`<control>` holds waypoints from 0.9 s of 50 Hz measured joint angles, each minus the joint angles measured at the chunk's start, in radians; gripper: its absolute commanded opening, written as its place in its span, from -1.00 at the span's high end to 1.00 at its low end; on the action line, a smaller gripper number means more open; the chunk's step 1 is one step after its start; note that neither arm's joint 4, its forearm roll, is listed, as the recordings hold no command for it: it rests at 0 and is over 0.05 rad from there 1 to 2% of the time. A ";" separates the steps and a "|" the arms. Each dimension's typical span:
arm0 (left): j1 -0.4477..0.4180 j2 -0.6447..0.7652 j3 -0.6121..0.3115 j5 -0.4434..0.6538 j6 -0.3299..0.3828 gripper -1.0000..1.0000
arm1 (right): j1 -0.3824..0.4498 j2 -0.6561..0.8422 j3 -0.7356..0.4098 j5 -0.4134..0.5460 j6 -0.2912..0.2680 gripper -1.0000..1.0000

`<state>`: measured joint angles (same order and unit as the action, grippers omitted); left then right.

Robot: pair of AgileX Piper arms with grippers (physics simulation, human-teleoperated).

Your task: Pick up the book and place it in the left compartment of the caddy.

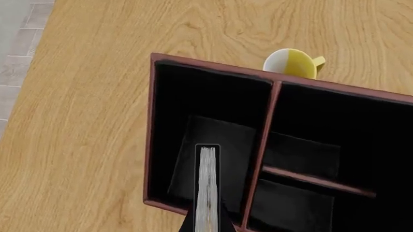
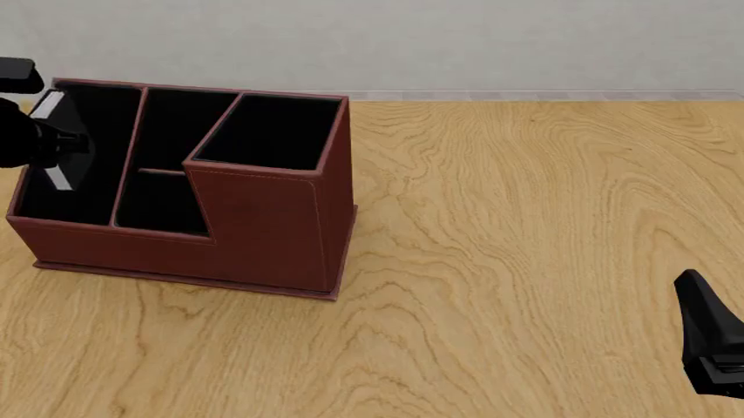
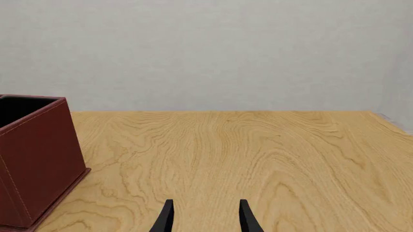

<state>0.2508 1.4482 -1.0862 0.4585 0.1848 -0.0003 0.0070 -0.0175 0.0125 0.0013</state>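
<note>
Book (image 1: 207, 186) held on edge, white page edge up, directly over the left compartment (image 1: 200, 108) at the caddy's (image 2: 267, 222) left end, long axis along the slot. Clamped by left gripper (image 2: 52, 144), only 1 short drop needed. Right gripper (image 3: 205, 217) idle, parted, holding nothing, well apart near table's (image 2: 524, 218) right front corner.

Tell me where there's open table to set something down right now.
Bare wood runs from the caddy across to the right gripper, plus the strip in front of the caddy. It's crowded at the left compartment, where the left gripper holds the book.
</note>
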 measured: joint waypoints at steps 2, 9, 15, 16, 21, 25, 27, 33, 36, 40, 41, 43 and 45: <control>0.000 0.005 -0.001 -0.003 0.000 1.00 | 0.000 0.000 0.000 0.000 0.000 -1.00; 0.001 0.023 0.002 -0.019 0.001 1.00 | 0.000 0.000 0.000 0.000 0.000 -1.00; 0.005 0.040 0.006 -0.033 0.004 1.00 | 0.000 0.000 0.000 0.000 0.000 -1.00; 0.005 0.042 0.006 -0.035 0.005 1.00 | 0.000 0.000 0.000 0.000 0.000 -1.00; 0.008 0.056 0.007 -0.044 0.006 1.00 | 0.000 0.000 0.000 0.000 0.000 -1.00; 0.011 0.067 0.007 -0.052 0.007 1.00 | 0.000 0.000 0.000 0.000 0.000 -1.00; 0.012 0.074 0.007 -0.056 0.008 1.00 | 0.000 0.000 0.000 0.000 0.000 -1.00; 0.016 0.093 0.010 -0.072 0.011 1.00 | 0.000 0.000 0.000 0.000 0.000 -1.00; 0.017 0.101 0.010 -0.078 0.012 1.00 | 0.000 0.000 0.000 0.000 0.000 -1.00; 0.020 0.111 0.008 -0.083 0.014 1.00 | 0.000 0.000 0.000 0.000 0.000 -1.00; 0.020 0.113 0.008 -0.085 0.014 1.00 | 0.000 0.000 0.000 0.000 0.000 -1.00; 0.021 0.118 0.006 -0.088 0.014 1.00 | 0.000 0.000 0.000 0.000 0.000 -1.00; 0.022 0.124 0.006 -0.092 0.014 1.00 | 0.000 0.000 0.000 0.000 0.000 -1.00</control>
<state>0.2732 1.5722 -1.0803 0.3664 0.1991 -0.0004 0.0069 -0.0175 0.0125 0.0012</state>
